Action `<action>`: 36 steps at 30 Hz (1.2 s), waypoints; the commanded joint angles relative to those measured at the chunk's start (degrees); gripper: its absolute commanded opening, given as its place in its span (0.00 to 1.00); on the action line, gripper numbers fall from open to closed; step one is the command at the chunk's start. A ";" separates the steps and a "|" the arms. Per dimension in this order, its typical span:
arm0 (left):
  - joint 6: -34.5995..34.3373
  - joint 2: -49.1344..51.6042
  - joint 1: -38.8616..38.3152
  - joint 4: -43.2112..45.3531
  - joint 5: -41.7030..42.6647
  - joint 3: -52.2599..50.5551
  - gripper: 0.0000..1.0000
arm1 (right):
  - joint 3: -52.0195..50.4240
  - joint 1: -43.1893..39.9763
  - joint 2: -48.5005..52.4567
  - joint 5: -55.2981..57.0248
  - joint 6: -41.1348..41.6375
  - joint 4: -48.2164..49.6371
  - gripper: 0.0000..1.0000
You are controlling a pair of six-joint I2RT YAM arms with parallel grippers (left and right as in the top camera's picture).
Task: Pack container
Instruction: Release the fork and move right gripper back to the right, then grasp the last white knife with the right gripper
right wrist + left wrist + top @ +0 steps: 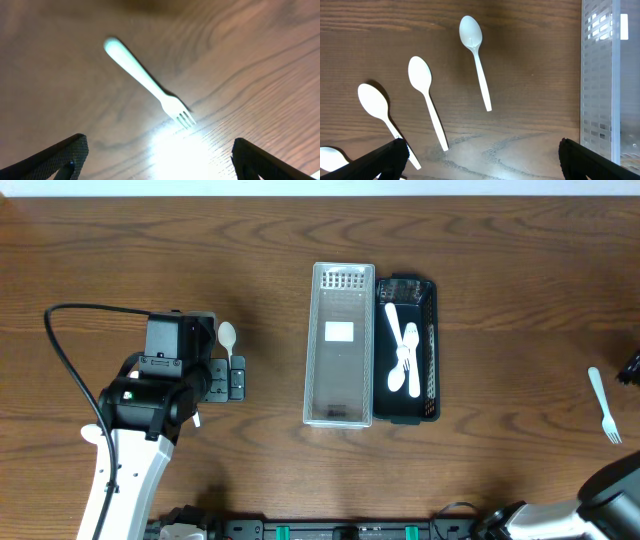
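A black container (429, 350) stands at table centre with white utensils (403, 352) inside. A clear plastic bin (340, 345) lies against its left side and also shows in the left wrist view (600, 75). Several white spoons lie on the wood under my left arm; one shows overhead (227, 335), and the left wrist view shows them side by side (427, 97). My left gripper (480, 162) is open and empty high above them. A white fork (604, 405) lies at the far right, also in the right wrist view (150, 85). My right gripper (160, 162) is open and empty over it.
My left arm and its black cable (70, 370) take up the left side of the wooden table (500, 470). The right arm's base shows at the bottom right corner (610, 490).
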 commanded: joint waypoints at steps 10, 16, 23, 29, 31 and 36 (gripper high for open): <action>0.00 0.17 -0.17 -0.15 -0.63 1.09 0.98 | -1.05 -0.96 13.03 -1.05 -8.68 2.95 0.95; 0.00 0.17 -0.17 -0.15 -0.63 1.09 0.98 | -1.05 -0.63 18.03 -1.03 -9.31 3.78 0.92; 0.00 0.17 -0.17 -0.15 -0.63 1.09 0.98 | -1.05 1.01 19.56 -0.63 -10.88 5.84 0.91; 0.00 0.17 -0.17 -0.15 -0.63 1.09 0.98 | -1.05 2.01 19.56 -1.16 -12.28 6.51 0.87; 0.00 0.17 -0.17 -0.15 -0.63 1.09 0.98 | -1.05 2.34 19.56 -1.51 -12.31 6.56 0.85; 0.00 0.17 -0.17 -0.15 -0.63 1.09 0.98 | -1.31 3.37 19.58 -1.53 -12.28 6.43 0.77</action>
